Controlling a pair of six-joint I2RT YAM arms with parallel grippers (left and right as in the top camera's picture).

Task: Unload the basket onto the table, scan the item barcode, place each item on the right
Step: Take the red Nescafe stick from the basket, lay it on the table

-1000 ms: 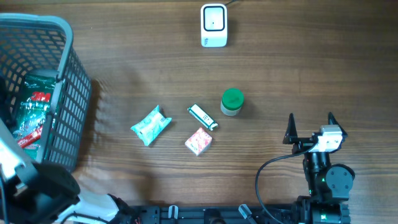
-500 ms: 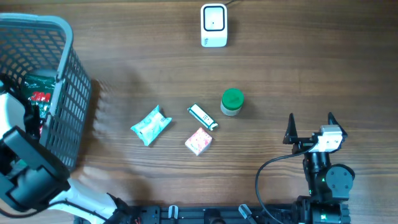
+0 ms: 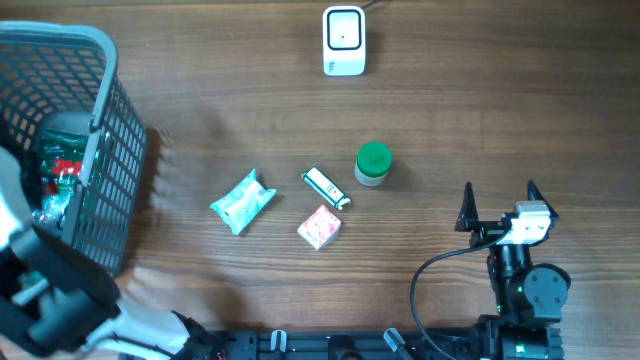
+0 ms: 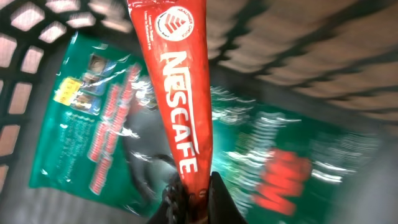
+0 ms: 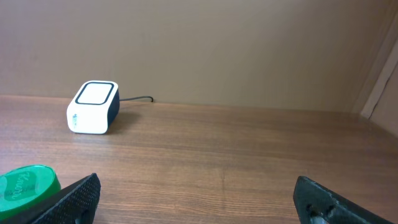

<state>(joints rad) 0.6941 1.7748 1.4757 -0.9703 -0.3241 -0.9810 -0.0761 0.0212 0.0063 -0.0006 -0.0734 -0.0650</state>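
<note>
the overhead camera looks straight down on the table (image 3: 500, 100) from high up, with the basket (image 3: 120, 170) at its left edge and the scanner (image 3: 343, 40) at the top. the left wrist camera sits inside the basket, very close, pointing past its own fingers (image 4: 219, 202) at the red sachet (image 4: 180, 93) and the green packet (image 4: 81, 143); that packet shows overhead too. the right wrist camera lies low, facing level across the table toward the scanner and the green-lidded jar (image 5: 25, 186), both seen overhead.
</note>
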